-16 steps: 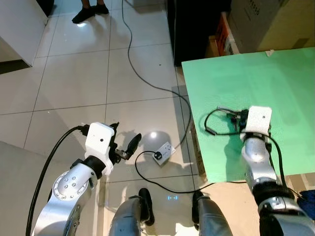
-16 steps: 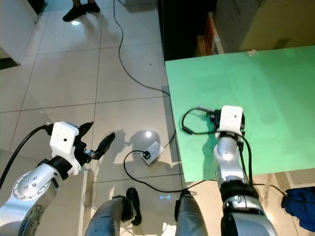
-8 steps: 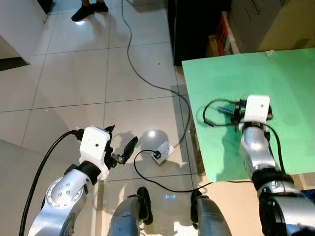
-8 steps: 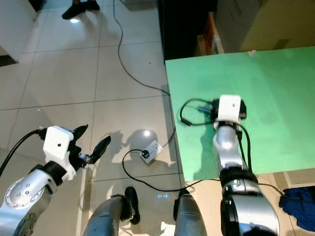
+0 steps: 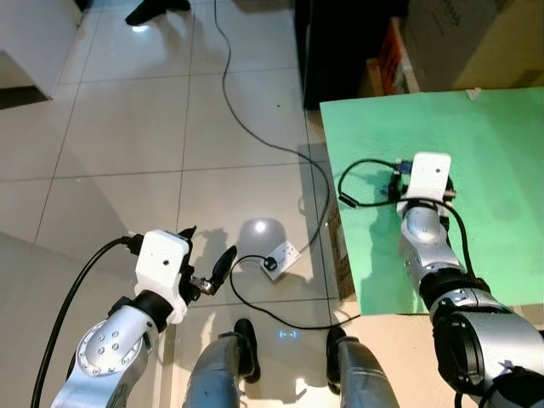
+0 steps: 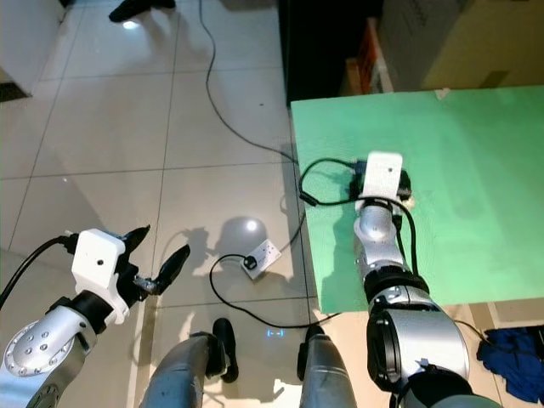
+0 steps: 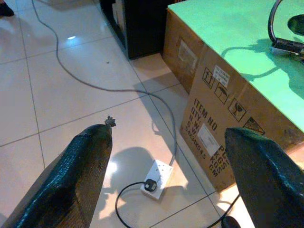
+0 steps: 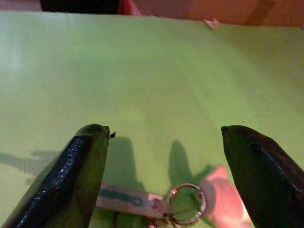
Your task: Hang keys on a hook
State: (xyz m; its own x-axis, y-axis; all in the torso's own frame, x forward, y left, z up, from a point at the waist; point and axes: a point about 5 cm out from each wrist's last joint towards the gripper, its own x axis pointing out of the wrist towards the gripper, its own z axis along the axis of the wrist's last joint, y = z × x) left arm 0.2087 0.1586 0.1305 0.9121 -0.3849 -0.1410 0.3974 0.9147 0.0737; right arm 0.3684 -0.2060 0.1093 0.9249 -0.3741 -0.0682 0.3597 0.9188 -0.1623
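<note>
While its jaws gape, right gripper (image 8: 161, 156) hovers over keys (image 8: 180, 209).

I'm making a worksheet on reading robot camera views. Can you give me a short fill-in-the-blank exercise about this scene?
1. The keys lie on a tabletop whose colour is ____.
2. The right gripper is over the keys with its fingers ____.
3. The left gripper hangs above the tiled ____, away from the table.
4. A white power strip lies on the floor with a ____ cable plugged into it.

Missing words: green; open; floor; black
</note>
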